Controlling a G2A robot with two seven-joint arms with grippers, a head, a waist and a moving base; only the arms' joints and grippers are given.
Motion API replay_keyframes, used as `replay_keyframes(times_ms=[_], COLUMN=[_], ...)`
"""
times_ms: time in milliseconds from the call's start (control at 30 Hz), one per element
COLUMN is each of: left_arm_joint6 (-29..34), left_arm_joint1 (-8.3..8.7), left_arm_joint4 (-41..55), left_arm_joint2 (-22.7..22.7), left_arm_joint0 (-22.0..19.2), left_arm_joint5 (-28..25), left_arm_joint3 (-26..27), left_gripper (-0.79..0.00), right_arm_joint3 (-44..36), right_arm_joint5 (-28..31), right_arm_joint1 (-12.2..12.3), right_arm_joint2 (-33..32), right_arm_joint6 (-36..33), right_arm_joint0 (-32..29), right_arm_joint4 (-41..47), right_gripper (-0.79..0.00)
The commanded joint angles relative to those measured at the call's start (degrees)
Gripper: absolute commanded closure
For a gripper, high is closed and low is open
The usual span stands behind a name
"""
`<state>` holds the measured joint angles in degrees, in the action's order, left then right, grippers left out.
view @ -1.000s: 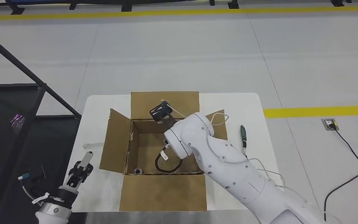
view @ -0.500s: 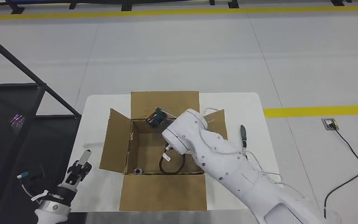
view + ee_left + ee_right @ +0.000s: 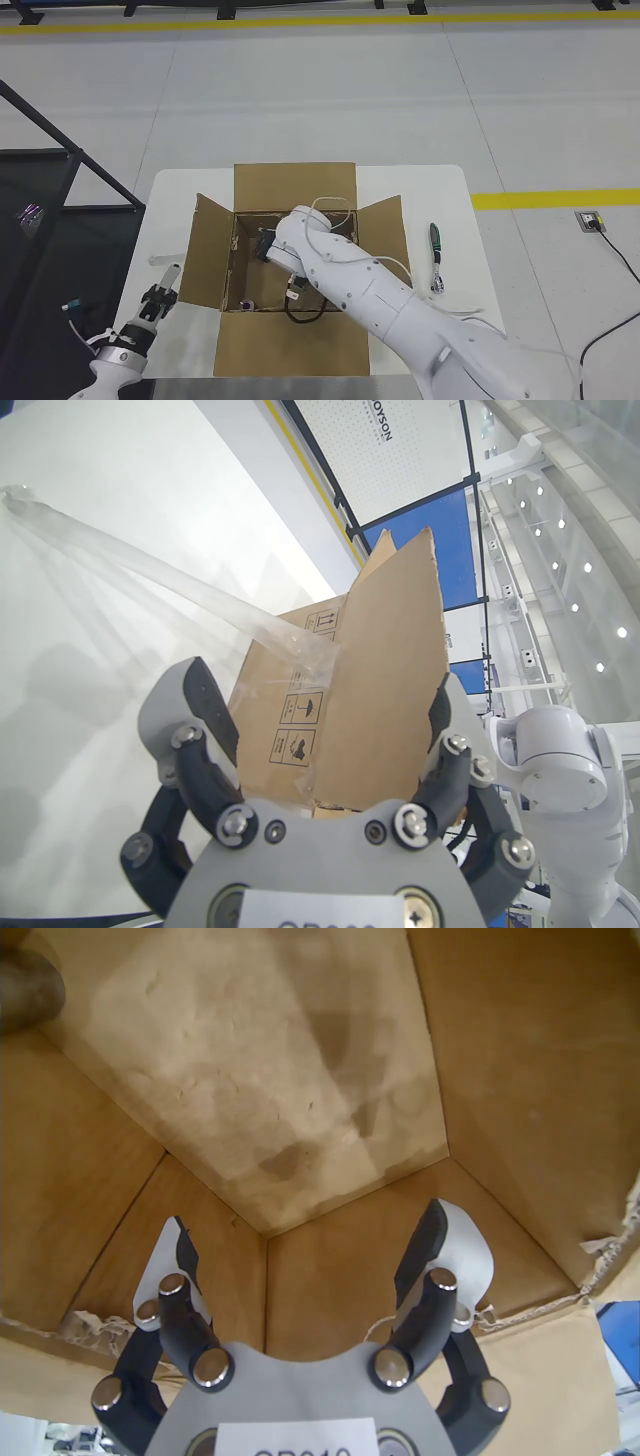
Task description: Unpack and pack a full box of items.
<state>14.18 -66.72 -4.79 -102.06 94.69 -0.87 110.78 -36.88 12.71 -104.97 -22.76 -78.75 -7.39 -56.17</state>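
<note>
Top view: I see the box (image 3: 214,262) standing open at the centre of the table (image 3: 440,190), its four flaps folded outward. The right arm reaches down into it, and the right gripper (image 3: 264,246) sits low near the middle of the box. A cable (image 3: 300,312), black and looped, hangs from the right arm's wrist near 6 o'clock, and a small item (image 3: 247,303) that I cannot identify rests in the corner at 7 o'clock. Outside, a tool (image 3: 436,245) with a green handle lies on the table at 3 o'clock from the box, well apart from it. A clear tube (image 3: 160,260) lies at 9 o'clock, just beside the left flap (image 3: 203,255). The left gripper (image 3: 163,293) hovers at 8 o'clock from the box, near the table edge.

Right wrist view: the right gripper (image 3: 306,1215) is spread wide with nothing between its fingers, pointing at a bare corner of the box (image 3: 280,1093).

Left wrist view: the left gripper (image 3: 320,675) is likewise released and empty. The flap (image 3: 385,680) rises beyond its fingers; I cannot tell whether they touch it. The tube (image 3: 150,570) runs across the table toward the flap.
</note>
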Motion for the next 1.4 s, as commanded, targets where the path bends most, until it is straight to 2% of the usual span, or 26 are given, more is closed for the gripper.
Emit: replay_keyframes(times_ms=[0, 300, 533, 667, 767, 933, 1067, 1200, 1367], left_arm_joint6=[0.20, 0.12, -1.90, -3.70, -5.83, -8.57, -10.53, -12.45, -14.44], left_arm_joint1=[-0.04, -0.07, -0.24, -0.46, -0.67, -1.01, -1.29, -1.55, -1.83], left_arm_joint4=[0.39, 0.30, -1.34, -1.24, -1.23, -2.73, -4.46, -5.60, -6.29], left_arm_joint2=[0.15, 0.28, 1.06, 1.31, 1.10, 1.80, 3.00, 3.81, 3.85], left_arm_joint0=[-0.16, -0.19, 0.27, 1.22, 2.67, 4.92, 5.95, 6.51, 6.83], left_arm_joint5=[-0.36, -0.39, -1.64, -2.48, -3.39, -4.38, -4.63, -4.63, -4.05], left_arm_joint3=[-0.14, 0.07, 0.65, 1.24, 2.06, 3.57, 4.45, 4.95, 5.48], left_gripper=[-0.785, -0.785, -0.785, -0.785, -0.785, -0.785, -0.785, -0.785, -0.785], right_arm_joint3=[0.92, 0.87, 0.88, -1.77, -4.62, -11.09, -18.24, -25.65, -34.02], right_arm_joint5=[0.09, 0.28, 4.20, 5.45, 6.77, 4.43, 1.97, 4.44, 4.15], right_arm_joint1=[-0.67, -0.65, 0.39, 1.46, 2.73, 5.55, 8.43, 11.46, 14.43], right_arm_joint2=[0.44, 0.53, 1.79, 2.54, 2.98, 2.10, -0.79, -3.97, -8.25], right_arm_joint6=[-0.23, 0.33, 8.55, 12.85, 15.63, 19.16, 20.65, 20.66, 20.98], right_arm_joint0=[0.34, 0.09, -3.98, -6.66, -8.80, -12.93, -16.55, -19.93, -24.66], right_arm_joint4=[-0.22, -0.42, -5.58, -9.72, -13.32, -19.36, -22.97, -26.82, -32.13], right_gripper=[-0.785, -0.785, -0.785, -0.785, -0.785, -0.785, -0.785, -0.785, -0.785])
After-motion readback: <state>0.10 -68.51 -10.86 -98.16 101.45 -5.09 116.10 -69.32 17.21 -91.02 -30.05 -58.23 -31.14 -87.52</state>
